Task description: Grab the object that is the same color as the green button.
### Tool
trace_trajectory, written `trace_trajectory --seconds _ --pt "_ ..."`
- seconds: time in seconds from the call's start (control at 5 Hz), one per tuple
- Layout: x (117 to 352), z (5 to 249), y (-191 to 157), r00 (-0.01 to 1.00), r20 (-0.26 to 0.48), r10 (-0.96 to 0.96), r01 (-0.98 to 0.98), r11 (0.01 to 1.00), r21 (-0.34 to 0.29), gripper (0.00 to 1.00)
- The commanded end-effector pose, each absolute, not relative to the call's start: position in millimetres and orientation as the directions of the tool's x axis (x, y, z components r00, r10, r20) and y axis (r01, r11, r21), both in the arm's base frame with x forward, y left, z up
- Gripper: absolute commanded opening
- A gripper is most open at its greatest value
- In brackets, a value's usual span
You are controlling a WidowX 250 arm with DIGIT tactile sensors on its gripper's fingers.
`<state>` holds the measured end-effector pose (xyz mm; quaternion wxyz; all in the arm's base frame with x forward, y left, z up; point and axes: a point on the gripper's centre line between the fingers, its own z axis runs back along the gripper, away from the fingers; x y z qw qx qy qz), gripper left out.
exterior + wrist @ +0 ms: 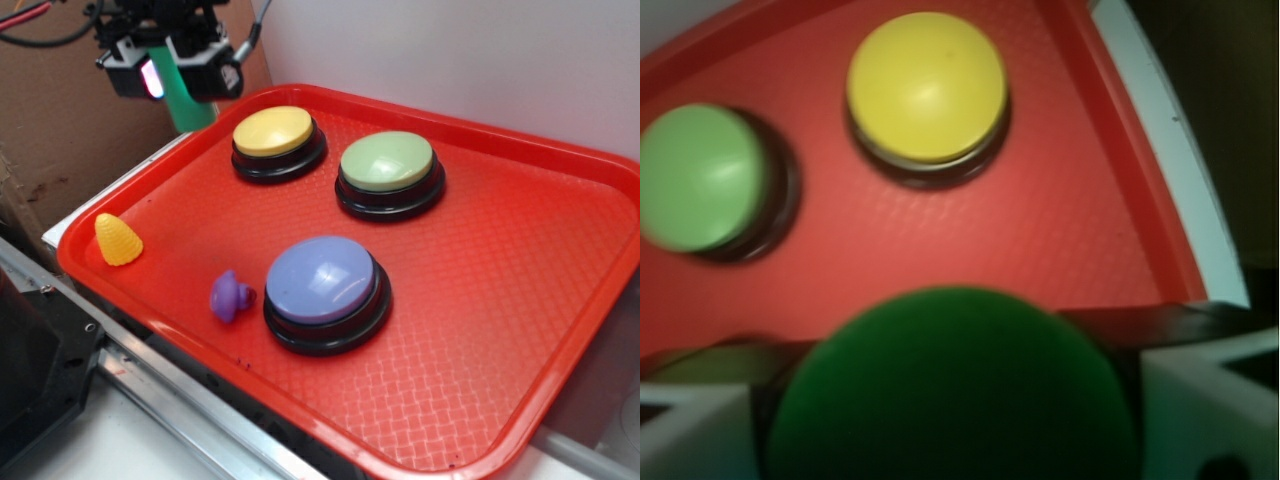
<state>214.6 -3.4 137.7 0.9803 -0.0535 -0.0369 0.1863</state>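
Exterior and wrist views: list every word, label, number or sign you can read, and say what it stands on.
None can be read in either view.
Gripper: a small white mark on its black housing, too small and blurred to read.
The three buttons, the red tray and the green cylinder carry no print.

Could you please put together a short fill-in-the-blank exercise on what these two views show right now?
1. The pincer is shut on the dark-green ____, held above the tray's far-left corner.
2. The green button sits directly beside the ____ button.
3. The small purple toy lies just left of the ____ button.
4. The yellow cone stands near the ____ edge of the red tray.

Missing words: cylinder; yellow; lavender-blue; left
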Motion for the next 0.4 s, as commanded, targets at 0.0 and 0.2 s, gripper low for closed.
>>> trace_trajectory --seconds 0.0,0.2 --pt "210.6 201.3 -43.0 0.950 0.164 0.266 -0.241 0.957 -0.159 0.00" --pt "207.1 201.2 -48.4 0.946 0.188 0.265 -0.242 0.960 -0.139 0.00"
